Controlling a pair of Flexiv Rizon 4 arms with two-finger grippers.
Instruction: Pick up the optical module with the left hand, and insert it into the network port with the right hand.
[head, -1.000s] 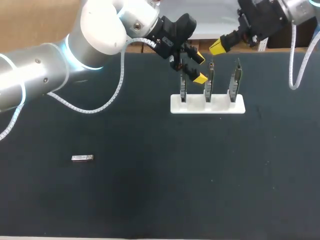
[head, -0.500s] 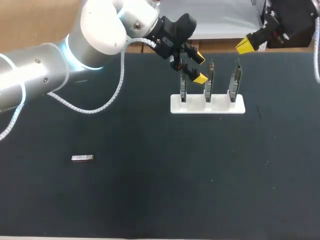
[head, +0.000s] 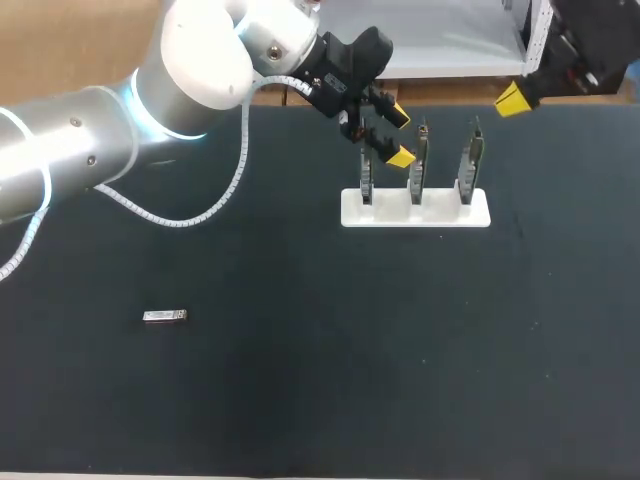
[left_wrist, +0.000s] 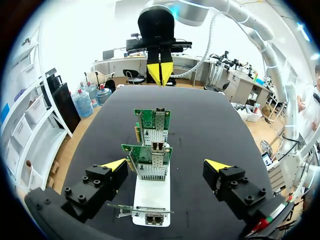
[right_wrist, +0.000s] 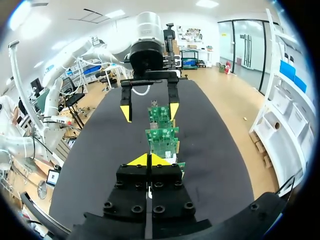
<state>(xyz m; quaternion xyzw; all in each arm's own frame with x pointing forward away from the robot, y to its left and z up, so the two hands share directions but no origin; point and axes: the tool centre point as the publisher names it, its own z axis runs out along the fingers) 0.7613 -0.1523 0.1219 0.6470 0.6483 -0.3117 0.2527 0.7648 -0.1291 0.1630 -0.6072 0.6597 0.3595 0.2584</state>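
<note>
– Starting at my left, the optical module (head: 165, 316) lies flat on the table (head: 300, 400), alone, well apart from my left pincer (head: 399, 135) and behind it, toward my own side.

– And that pincer?

– Fingers spread wide with nothing held. It hangs over the white stand (head: 415, 209), and the nearest network card (head: 367, 172) rises between its two tips without touching either, as far as I can tell.

– So what worries you?

– Leaving that spot first. If I back out crookedly, a finger may catch the card's edge and tilt it or drag the stand. Then there is the pick. The module is small, low and smooth, so a grasp off its middle could skid it across the table or leave it crooked between my tips.

– Further right?

– Two more cards (head: 418, 160) stand ahead of my left pincer in the same row. Beyond them my right pincer (head: 512, 99) hangs in line with the row, tips pressed together and empty.

– The risk there?

– It must open before it can take the module. A skewed handover would bring the module to the port at an angle, and pushing then could jam it or tip the card and its stand.
</note>
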